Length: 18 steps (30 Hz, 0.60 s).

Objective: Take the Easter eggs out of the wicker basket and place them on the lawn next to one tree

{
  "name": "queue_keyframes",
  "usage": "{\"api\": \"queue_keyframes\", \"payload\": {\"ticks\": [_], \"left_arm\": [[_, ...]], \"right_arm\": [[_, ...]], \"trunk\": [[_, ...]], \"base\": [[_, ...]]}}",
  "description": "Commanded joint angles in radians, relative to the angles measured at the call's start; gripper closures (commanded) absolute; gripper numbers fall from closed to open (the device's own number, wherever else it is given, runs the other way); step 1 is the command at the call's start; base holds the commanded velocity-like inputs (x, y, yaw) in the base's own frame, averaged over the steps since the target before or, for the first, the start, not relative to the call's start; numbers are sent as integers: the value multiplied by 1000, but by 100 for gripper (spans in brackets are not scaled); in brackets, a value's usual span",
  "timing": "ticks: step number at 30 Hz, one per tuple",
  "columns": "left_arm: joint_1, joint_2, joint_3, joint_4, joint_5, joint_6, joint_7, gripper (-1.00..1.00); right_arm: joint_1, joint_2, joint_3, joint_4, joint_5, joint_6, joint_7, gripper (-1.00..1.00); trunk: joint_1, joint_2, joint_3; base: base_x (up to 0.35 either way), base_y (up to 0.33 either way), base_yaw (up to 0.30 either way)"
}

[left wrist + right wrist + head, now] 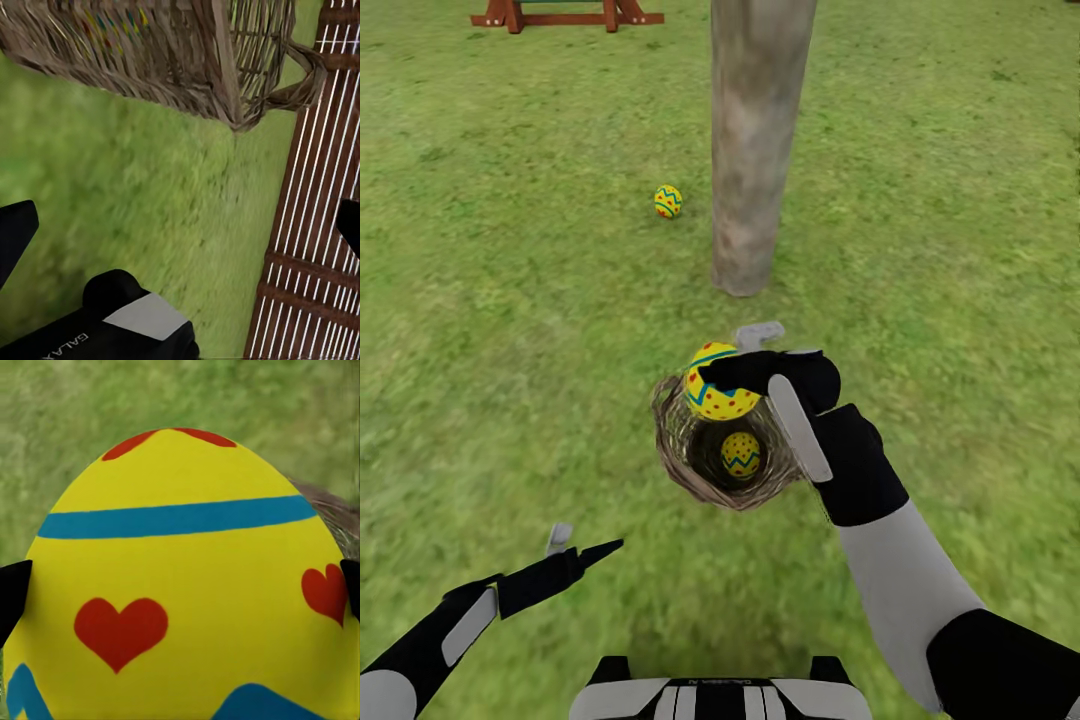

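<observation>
The right gripper [732, 352] has its fingers closed on an Easter egg [718, 384], holding it just above the far rim of the wicker basket [678, 450]. Seen up close in the right wrist view, this held egg [180, 585] is bright yellow with a straight blue band, red hearts below it, red marks near its top and blue zigzag tips at the lower edge; a black fingertip [13, 592] presses at each side.

A second egg [741, 454], yellow with a blue-green zigzag and red dots, lies on the bottom inside the basket. The basket is round, brown and woven from loose twigs, and it stands on the lawn [510, 350] just in front of the tree [752, 150], whose thick grey-brown mottled trunk rises bare. A third egg [668, 201] rests on the grass near the trunk's base, to its left.

The left gripper [582, 545] hangs low over the grass, near the basket, its fingers spread apart around nothing. A red wooden frame [565, 14] stands far back.
</observation>
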Motion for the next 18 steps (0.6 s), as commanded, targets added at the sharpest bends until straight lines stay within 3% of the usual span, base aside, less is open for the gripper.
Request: {"api": "queue_keyframes", "payload": {"ticks": [1,2,5,12,18], "left_arm": [[-1,2,-6,2,10,9,-13,-100],[-1,4,-6,3,10,9,-24,-100],[-1,5,-6,4,8,9,-30,-100],[-1,5,-6,4,5,9,-40,-100],[-1,4,-7,3,5,9,-43,-100]], "right_arm": [[-1,0,-28,-1,-15,3,-10,100],[-1,0,-60,-1,-17,3,-10,100],[-1,0,-95,-7,-17,3,-10,100],[-1,0,-103,-9,-19,3,-9,100],[-1,0,-103,-20,-19,3,-9,100]], "trunk": [[0,0,0],[0,0,0],[0,0,0],[0,0,0],[0,0,6]], "base": [[-1,0,0],[0,119,0],[0,260,0],[-36,294,-13],[-87,295,-187]]}}
